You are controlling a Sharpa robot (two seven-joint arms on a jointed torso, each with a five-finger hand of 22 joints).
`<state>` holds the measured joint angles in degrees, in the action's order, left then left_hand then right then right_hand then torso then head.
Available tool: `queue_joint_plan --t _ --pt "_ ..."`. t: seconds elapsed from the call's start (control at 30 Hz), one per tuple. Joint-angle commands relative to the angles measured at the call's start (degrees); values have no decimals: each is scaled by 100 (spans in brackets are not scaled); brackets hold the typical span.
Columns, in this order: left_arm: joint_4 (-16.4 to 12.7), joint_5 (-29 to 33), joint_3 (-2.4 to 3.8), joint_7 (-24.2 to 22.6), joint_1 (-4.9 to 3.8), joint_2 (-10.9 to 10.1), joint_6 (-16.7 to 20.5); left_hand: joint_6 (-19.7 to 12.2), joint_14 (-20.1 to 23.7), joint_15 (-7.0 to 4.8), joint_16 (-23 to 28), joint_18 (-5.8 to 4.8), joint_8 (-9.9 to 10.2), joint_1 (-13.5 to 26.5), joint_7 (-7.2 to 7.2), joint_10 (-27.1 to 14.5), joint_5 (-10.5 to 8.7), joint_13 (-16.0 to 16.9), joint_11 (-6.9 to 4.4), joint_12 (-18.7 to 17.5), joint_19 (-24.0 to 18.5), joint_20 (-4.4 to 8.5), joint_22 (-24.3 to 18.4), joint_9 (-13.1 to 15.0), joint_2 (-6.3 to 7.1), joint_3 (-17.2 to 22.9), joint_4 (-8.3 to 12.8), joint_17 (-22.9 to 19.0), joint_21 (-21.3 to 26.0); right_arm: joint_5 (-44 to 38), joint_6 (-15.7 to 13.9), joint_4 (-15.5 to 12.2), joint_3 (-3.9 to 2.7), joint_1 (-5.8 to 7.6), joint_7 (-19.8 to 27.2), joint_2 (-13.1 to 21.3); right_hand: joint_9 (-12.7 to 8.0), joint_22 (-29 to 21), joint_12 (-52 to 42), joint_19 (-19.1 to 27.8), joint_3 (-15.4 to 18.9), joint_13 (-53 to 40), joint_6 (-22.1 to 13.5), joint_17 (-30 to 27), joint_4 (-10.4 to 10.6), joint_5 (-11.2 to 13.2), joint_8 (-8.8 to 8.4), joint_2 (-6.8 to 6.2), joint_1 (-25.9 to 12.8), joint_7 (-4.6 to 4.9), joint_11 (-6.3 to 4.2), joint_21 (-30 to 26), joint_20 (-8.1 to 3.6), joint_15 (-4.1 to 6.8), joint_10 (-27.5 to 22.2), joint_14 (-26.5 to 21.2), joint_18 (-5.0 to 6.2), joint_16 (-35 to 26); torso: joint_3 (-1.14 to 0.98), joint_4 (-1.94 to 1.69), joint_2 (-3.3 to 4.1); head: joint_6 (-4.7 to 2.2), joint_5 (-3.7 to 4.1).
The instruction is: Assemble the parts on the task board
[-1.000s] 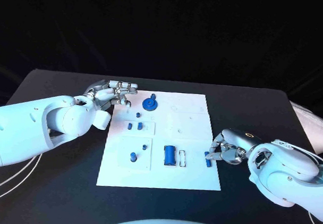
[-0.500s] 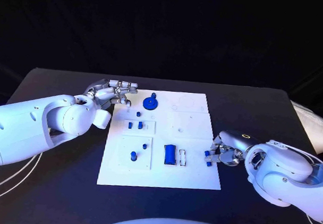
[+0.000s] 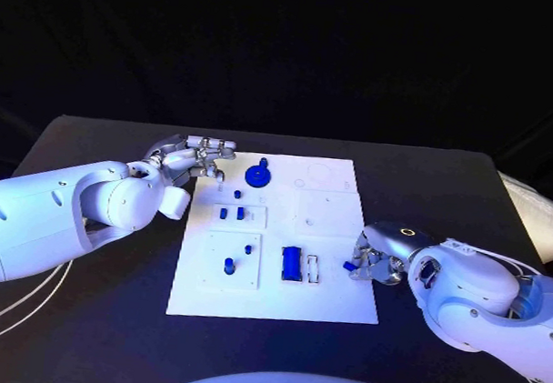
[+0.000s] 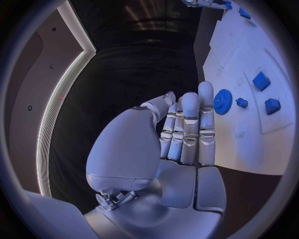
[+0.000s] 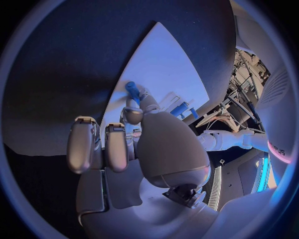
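the right hand [image 3: 378, 259] sits nearest, at the right edge of the task board [image 3: 325, 301], and it pinches a small blue peg [image 3: 349, 265] between thumb and a fingertip — the peg pokes out toward the board just over its edge. the right wrist view shows what the head view does not: the peg [image 5: 132, 90] stands up past the pinching fingertips [image 5: 132, 114], while the other fingers hang loosely curled beside them, holding nothing.

just left of that hand on the board lies a blue rectangular block [image 3: 291, 263], with a pale narrow piece [image 3: 311, 267] right beside it. further left a short blue peg [image 3: 229, 266] sits in the lower square panel, with a smaller blue bit above it. beyond, a pair of small blue blocks [image 3: 230, 213] lies in the next panel, and a tiny blue piece sits above them.

near the far edge of the board a blue gear [image 3: 260, 176] rests flat. the left hand [image 3: 196, 158] hangs just off the board's far left corner, near the gear but apart from it. in the left wrist view this hand [image 4: 181, 134] is empty, its fingers straight and pressed side by side — the gear [image 4: 222, 101] lies just beyond the fingertips, with the two blue blocks [image 4: 261, 80] off to its side. the black table [image 3: 110, 143] carries it all.
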<state>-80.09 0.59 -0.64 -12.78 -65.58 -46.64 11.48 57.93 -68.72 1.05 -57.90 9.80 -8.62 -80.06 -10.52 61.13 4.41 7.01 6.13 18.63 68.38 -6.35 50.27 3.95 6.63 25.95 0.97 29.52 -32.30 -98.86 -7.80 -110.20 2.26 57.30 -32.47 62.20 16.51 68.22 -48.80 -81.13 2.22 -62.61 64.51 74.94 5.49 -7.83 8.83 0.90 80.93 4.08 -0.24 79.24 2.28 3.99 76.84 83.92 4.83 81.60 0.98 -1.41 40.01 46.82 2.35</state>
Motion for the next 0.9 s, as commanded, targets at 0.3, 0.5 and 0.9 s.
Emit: queue_joint_plan --t 0.3,0.5,0.9 --pt "-11 2 3 -42 2 -1 -106 -39 42 4 3 60 -25 -7 -8 -54 -2 9 -2 33 0 -30 -10 -3 -48 -3 35 -8 35 -359 309 33 56 -76 -122 -54 -38 52 -23 -37 -426 -9 103 126 -98 -332 -42 159 202 -34 -62 21 -52 60 61 361 -66 6 3 -3 -1 1 4" --pt "-18 2 3 -40 3 -6 -105 -41 44 4 2 61 -27 -14 -7 -58 0 9 -3 38 -1 -30 -10 -3 -50 0 42 -11 36 517 -440 -75 52 -73 -120 -11 -34 118 -121 -77 -815 -67 116 175 92 -612 -73 216 -89 -57 -86 59 -68 75 168 375 -78 35 1 2 -1 1 -7" --pt "-28 -1 3 -36 3 -9 -98 -47 50 1 -1 63 -34 -38 -7 -67 6 10 -4 55 -2 -28 -8 -2 -55 10 66 -17 37 1877 -1373 -227 42 -37 66 -41 -9 136 -234 -86 -1380 -165 179 227 494 -562 -101 23 -734 -55 -72 67 -79 76 256 386 -79 61 3 -5 3 0 -22"
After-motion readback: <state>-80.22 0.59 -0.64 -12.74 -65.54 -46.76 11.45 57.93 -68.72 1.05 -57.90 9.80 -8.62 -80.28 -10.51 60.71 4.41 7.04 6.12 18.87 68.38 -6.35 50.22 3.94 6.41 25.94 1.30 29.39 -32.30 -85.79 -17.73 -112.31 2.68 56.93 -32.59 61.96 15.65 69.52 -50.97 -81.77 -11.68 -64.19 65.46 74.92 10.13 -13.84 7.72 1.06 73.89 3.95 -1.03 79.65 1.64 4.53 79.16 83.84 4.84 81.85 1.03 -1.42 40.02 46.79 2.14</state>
